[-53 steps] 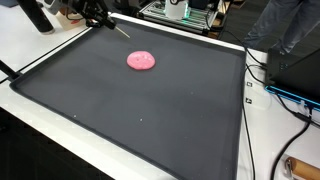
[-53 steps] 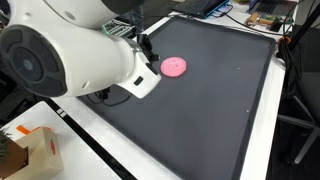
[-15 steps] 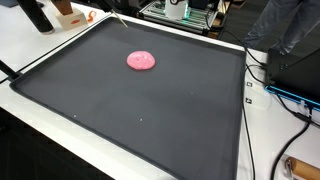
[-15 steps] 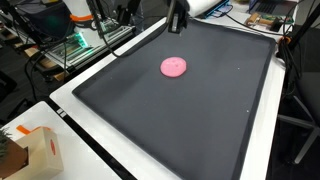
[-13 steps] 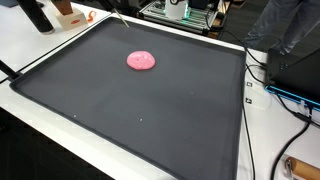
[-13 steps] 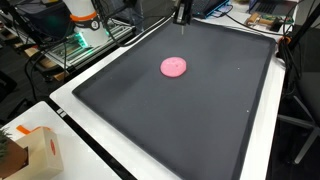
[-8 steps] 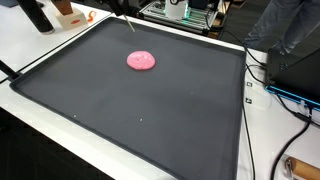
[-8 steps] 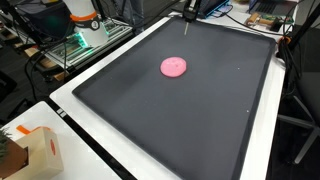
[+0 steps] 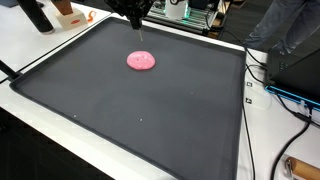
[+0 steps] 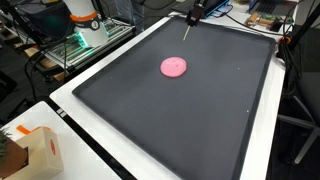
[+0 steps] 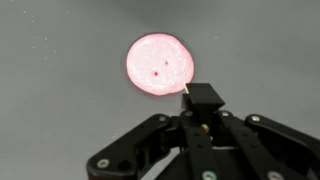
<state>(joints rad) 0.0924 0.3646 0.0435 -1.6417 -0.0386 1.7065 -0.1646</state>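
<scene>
A flat pink disc (image 9: pixel 141 61) (image 10: pixel 174 67) lies on a large black mat (image 9: pixel 150 125) (image 10: pixel 190 125). My gripper (image 9: pixel 132 12) (image 10: pixel 196 12) hangs above the mat's far edge in both exterior views. It is shut on a thin pale stick (image 9: pixel 139 32) (image 10: pixel 187 30) that points down toward the mat, short of the disc. In the wrist view the gripper (image 11: pixel 203 100) has its fingers together, and the stick's tip (image 11: pixel 186 90) shows just beside the pink disc (image 11: pixel 160 63).
The mat lies on a white table (image 9: pixel 40 45). A cardboard box (image 10: pixel 25 150) sits at one corner. Cables (image 9: pixel 285 95) run along one side. Dark bottles (image 9: pixel 40 15) and lab gear (image 10: pixel 85 25) stand beyond the mat's edges.
The gripper with the stick has moved along the mat's far edge and risen higher. The disc has not moved.
</scene>
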